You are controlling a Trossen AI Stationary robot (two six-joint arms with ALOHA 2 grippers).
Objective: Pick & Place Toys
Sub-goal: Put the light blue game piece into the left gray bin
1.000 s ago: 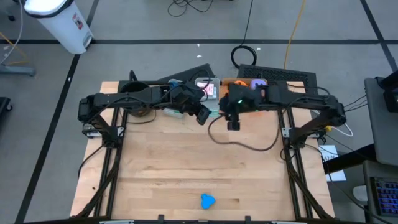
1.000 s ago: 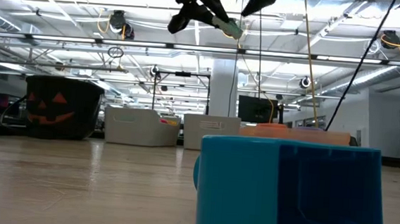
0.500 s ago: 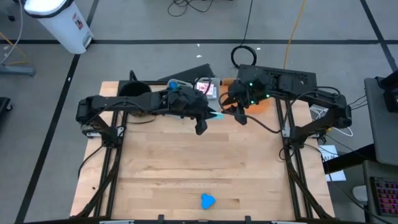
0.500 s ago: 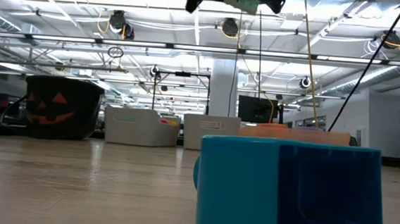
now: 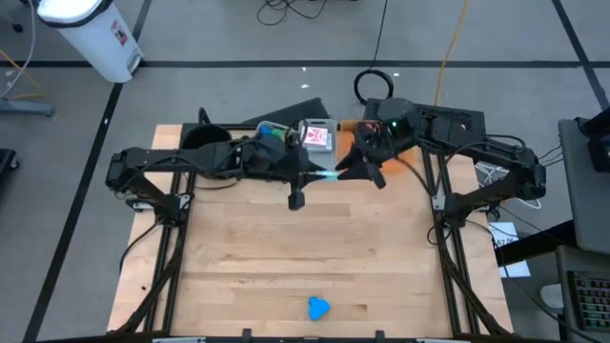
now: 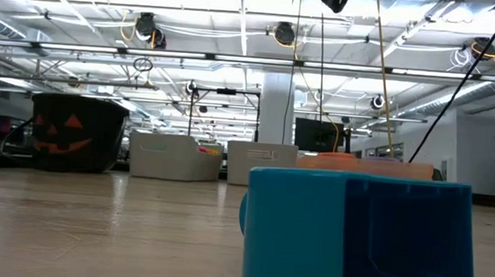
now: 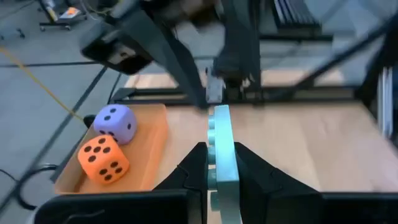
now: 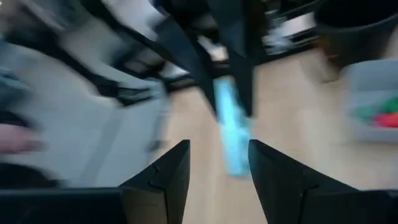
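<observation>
Left pincer (image 7: pixel 221 171) clamped on a flat pale green plastic block (image 7: pixel 221 149).
We see it held above the counter (image 5: pixel 286 257), beside the flat orange tray (image 7: pixel 152 146); right pincer (image 8: pixel 217 171) open, empty, facing the block.

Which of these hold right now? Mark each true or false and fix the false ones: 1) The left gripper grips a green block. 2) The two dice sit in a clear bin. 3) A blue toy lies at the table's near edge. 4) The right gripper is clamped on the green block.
1) True: the left gripper is shut on the green block.
2) False: the orange die and purple die sit in the orange tray.
3) True: the blue toy lies there.
4) False: the right gripper stands open short of it.
</observation>
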